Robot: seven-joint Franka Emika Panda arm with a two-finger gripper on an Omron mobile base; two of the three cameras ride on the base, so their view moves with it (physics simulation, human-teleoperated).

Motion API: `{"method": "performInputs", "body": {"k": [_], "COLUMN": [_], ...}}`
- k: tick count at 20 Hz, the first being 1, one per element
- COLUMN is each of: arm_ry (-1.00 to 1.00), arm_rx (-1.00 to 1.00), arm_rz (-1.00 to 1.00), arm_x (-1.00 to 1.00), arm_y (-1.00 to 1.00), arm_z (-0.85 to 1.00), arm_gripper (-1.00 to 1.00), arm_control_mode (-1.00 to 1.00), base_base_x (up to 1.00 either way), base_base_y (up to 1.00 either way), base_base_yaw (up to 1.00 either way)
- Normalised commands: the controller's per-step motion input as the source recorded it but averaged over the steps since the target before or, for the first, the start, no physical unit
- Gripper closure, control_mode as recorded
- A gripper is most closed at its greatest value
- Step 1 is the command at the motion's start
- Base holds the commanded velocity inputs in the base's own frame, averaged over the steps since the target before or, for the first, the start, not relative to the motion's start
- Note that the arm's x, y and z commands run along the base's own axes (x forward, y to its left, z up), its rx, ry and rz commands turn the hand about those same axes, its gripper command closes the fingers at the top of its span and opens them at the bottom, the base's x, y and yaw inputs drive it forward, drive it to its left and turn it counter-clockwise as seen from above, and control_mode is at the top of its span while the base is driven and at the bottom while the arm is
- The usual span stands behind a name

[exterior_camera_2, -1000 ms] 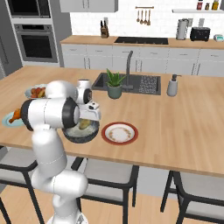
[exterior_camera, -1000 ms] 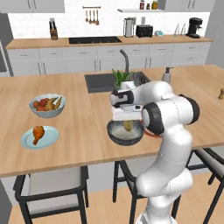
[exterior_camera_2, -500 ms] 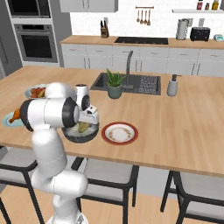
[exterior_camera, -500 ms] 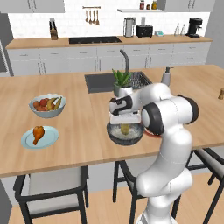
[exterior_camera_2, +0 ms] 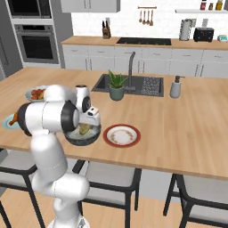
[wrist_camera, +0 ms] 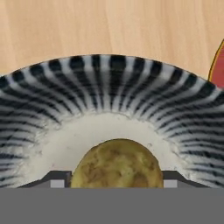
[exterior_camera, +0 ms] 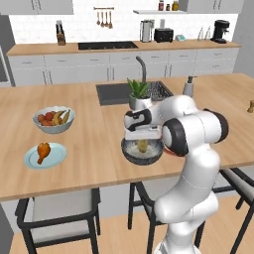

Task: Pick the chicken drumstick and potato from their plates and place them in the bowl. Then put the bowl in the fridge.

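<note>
Currently the gripper (wrist_camera: 116, 178) is hanging low over the bowl (exterior_camera: 143, 151), and the potato (wrist_camera: 117, 164) is sitting between its two dark fingertips (wrist_camera: 56, 179), just above or on the pale bowl floor. Whether the jaws are pressing the potato or standing slightly clear of it cannot be told: the tips are showing at either side of it, close in, but the contact line is hidden at the bottom of the hand view.

The step in hand appears to be the release of the potato into the bowl. To do it well, the jaws should be opening fully before any lift, so that the potato is not dragged up the striped wall. The hand should then be rising straight, clear of the rim, before swinging sideways.

Just beside the bowl, on the robot's right, the red-rimmed plate (exterior_camera_2: 122, 135) is lying bare on the wooden counter (exterior_camera: 89, 144). Farther to the left, well apart, the chicken drumstick (exterior_camera: 43, 151) is resting on the light blue plate (exterior_camera: 57, 158), with the fruit bowl (exterior_camera: 54, 119) just behind it. That drumstick is the next pick; the approach should be keeping clear of the fruit bowl.
</note>
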Motion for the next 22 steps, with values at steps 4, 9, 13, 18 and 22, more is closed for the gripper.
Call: {"method": "performInputs", "body": {"k": [4,9,13,18,22], "arm_ry": [-0.07,-0.06,-0.20,-0.07,0.00], "arm_rx": [-0.01,-0.04,-0.03,0.13,0.15], "arm_rz": [0.00,0.01,0.06,0.02,0.00], "arm_x": [-0.31,-0.19,-0.76,-0.98,-1.00], "arm_y": [0.01,0.04,0.01,-0.09,-0.40], "arm_z": [0.33,0.37,0.69,0.89,0.66], "arm_gripper": [-1.00,-1.00,-1.00,-1.00,-1.00], "arm_control_mode": [-1.00,-1.00,-1.00,-1.00,-1.00], "base_base_x": [0.00,0.00,0.00,0.00,0.00], "base_base_y": [0.00,0.00,0.00,0.00,0.00], "base_base_yaw": [0.00,0.00,0.00,0.00,0.00]}}
